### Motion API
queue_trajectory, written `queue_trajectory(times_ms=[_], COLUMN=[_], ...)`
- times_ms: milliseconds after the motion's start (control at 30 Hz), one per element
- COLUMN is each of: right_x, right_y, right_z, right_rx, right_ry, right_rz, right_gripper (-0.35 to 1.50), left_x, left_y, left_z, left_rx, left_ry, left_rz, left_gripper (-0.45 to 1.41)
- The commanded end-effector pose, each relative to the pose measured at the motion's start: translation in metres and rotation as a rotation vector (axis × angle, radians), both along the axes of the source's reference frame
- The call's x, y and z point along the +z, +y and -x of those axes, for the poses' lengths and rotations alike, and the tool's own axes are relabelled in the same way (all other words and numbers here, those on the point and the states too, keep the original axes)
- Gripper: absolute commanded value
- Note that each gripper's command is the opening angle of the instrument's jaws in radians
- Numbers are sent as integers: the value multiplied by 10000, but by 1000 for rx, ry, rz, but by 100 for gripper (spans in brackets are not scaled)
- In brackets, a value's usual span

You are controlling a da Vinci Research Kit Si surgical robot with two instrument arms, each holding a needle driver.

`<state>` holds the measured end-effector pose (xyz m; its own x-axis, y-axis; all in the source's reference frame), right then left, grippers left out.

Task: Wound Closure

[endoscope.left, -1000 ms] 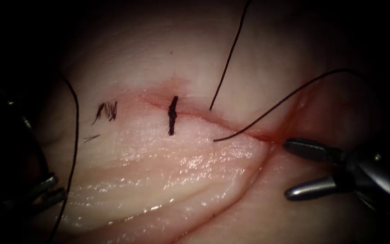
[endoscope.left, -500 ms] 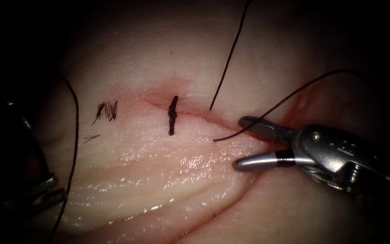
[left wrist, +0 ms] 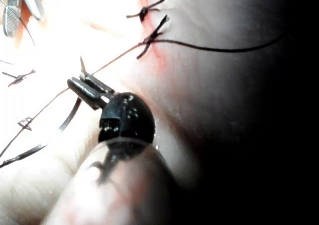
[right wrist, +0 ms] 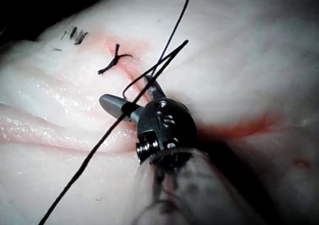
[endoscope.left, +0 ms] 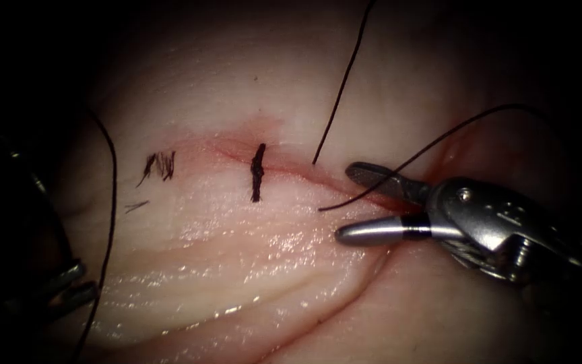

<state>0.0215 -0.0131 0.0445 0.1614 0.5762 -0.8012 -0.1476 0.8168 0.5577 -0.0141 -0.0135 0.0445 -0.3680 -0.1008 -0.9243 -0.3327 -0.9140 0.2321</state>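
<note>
My right arm's silver tool (endoscope.left: pixel 345 202) gapes empty astride the thin black thread (endoscope.left: pixel 372 192), which runs leftward between its jaws. My left arm's dark tool (left wrist: pixel 82 85) pinches the curved steel needle (left wrist: pixel 70 117), clear of the pale tissue (endoscope.left: pixel 237 243).

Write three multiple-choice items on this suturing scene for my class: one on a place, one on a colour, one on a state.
1. Where is the thin curved metal needle?
A. Buried in the cut
B. In the left arm's tool, outside the tissue
C. In the right arm's tool

2. What colour is the fine suture thread?
A. Black
B. White
C. Blue

3. How do the right arm's silver tool's jaws stand?
A. Shut on the needle
B. Shut on tissue
C. Open, holding nothing

Answers
1 B: the left wrist view shows the left arm's tool shut on the needle near one end, clear of the pale pork tissue.
2 A: the thread runs black over the tissue.
3 C: the right arm's tool has its jaws spread on either side of the cut, right of the stitch.
</note>
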Motion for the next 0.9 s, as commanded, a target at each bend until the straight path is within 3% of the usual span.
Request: queue_trajectory(times_ms=[33, 67, 100, 133, 167, 500, 700, 767, 900], right_x=[-3, -5, -7, -8, -8, -12, -41, -58, -72], right_y=[3, 3, 3, 3, 2, -15, -35, -47, -58], right_z=[-10, -10, -10, -9, -9, -2, -3, -5, -10], right_rx=[4, 6, 7, 4, 0, -40, -84, -107, -132], right_ry=[11, 15, 18, 18, 18, -11, -14, -72, -90], right_rz=[17, 34, 39, 56, 85, 204, 298, 372, 409], right_gripper=[66, 47, 15, -30, -35, -35, -35, -35, -35], left_x=[6, 7, 7, 7, 7, 5, 2, 5, 5], left_y=[-1, -2, -2, -2, -2, 8, 30, 45, 76], left_z=[6, 6, 6, 6, 6, 15, 34, 34, 31], left_rx=[-2, -2, -2, -2, -2, -8, 19, 43, 44], left_ry=[0, 0, 0, 0, 0, 7, 43, 85, 114], left_rz=[-1, 0, 0, 0, 0, -11, -56, -89, -102], left_gripper=[-45, -45, -45, -45, -45, -45, -45, -45, -45])
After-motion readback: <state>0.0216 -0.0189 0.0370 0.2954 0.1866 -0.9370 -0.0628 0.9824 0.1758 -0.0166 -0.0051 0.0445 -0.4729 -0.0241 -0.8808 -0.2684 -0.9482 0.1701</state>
